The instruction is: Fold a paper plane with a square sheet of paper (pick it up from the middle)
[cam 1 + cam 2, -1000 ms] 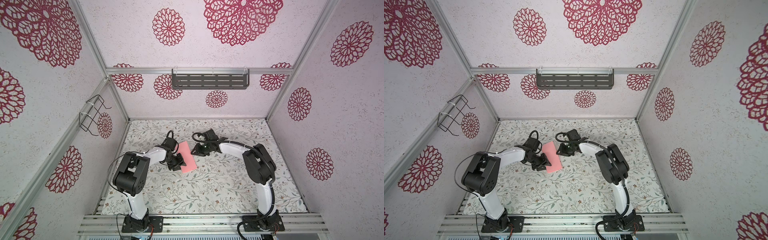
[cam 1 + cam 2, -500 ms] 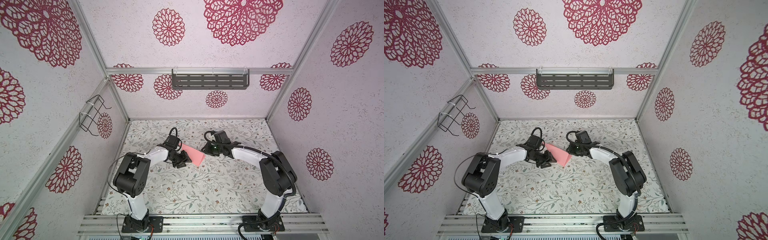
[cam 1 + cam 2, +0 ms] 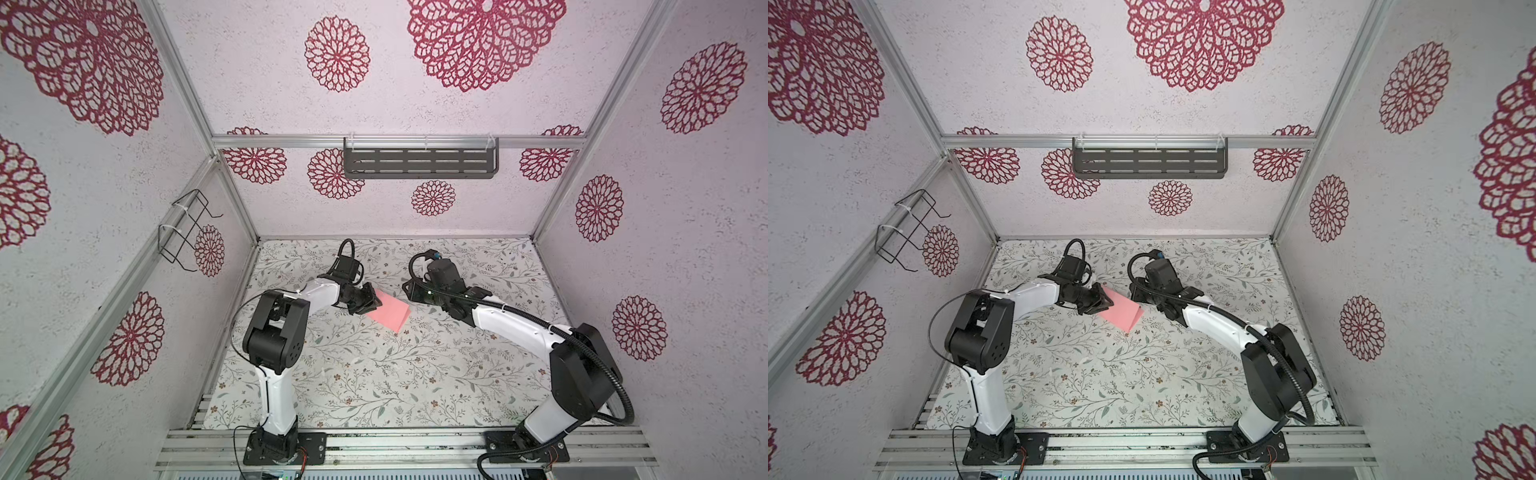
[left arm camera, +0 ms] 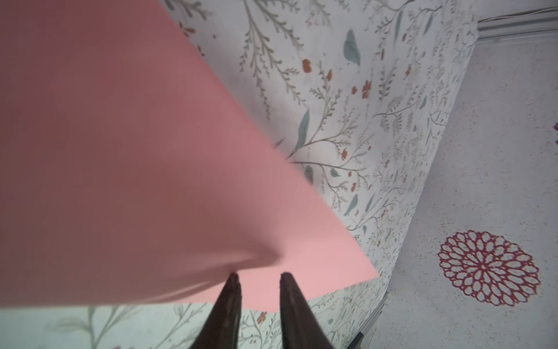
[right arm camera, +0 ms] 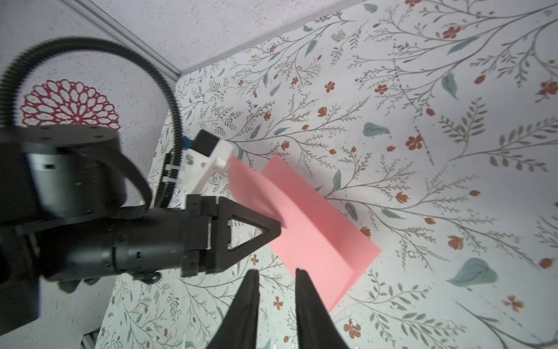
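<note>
**Creased paper between two grippers**

Both top views: the square sheet of paper point(image 3: 388, 312) point(image 3: 1123, 313) is thin, salmon-pink and folded along one crease. It lies on the floral table cover point(image 3: 374, 374) between the left gripper point(image 3: 372, 301) point(image 3: 1105, 300) and the right gripper point(image 3: 406, 290) point(image 3: 1133, 293). Behind them hang a slotted grey shelf point(image 3: 419, 163) and a wire rack point(image 3: 185, 230).

Left wrist: jaws slightly apart, with one fingertip point(image 4: 232, 281) touching puckered paper.

Right wrist: the right gripper point(image 5: 276, 273) has its jaws slightly apart, raised well above the table, clear of the paper. A flap rises at the left gripper's point(image 5: 279, 226) tip.

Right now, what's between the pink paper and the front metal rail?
Only bare floral tabletop, from paper to rail, in both top views.
</note>
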You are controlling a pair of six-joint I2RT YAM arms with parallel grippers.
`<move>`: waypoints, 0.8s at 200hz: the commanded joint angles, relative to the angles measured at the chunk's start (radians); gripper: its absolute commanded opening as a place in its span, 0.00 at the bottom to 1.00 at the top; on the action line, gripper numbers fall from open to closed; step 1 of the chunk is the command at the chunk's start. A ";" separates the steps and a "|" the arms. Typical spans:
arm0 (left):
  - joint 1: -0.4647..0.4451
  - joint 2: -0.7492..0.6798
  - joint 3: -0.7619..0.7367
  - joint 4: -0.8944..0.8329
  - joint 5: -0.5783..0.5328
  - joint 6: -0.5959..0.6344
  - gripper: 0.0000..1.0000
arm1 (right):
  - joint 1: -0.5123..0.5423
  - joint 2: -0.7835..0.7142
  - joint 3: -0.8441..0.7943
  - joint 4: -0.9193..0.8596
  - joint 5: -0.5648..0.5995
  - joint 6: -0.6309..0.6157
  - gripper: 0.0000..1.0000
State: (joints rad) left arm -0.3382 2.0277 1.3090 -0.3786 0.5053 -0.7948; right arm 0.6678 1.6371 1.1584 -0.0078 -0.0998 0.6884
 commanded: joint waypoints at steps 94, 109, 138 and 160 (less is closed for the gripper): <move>-0.015 0.037 0.048 -0.049 0.015 0.120 0.20 | -0.008 0.355 0.112 0.067 -0.340 0.154 0.16; -0.014 0.034 0.048 -0.054 0.013 0.129 0.19 | -0.008 0.385 0.137 0.036 -0.360 0.151 0.15; -0.014 0.026 0.043 -0.053 0.015 0.136 0.17 | -0.008 0.434 0.179 -0.041 -0.376 0.127 0.13; -0.013 0.026 0.042 -0.054 0.018 0.145 0.16 | -0.008 0.453 0.192 -0.073 -0.384 0.122 0.12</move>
State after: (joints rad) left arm -0.3492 2.0819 1.3556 -0.4305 0.5125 -0.6792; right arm 0.6640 2.0712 1.3247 -0.0055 -0.4526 0.8139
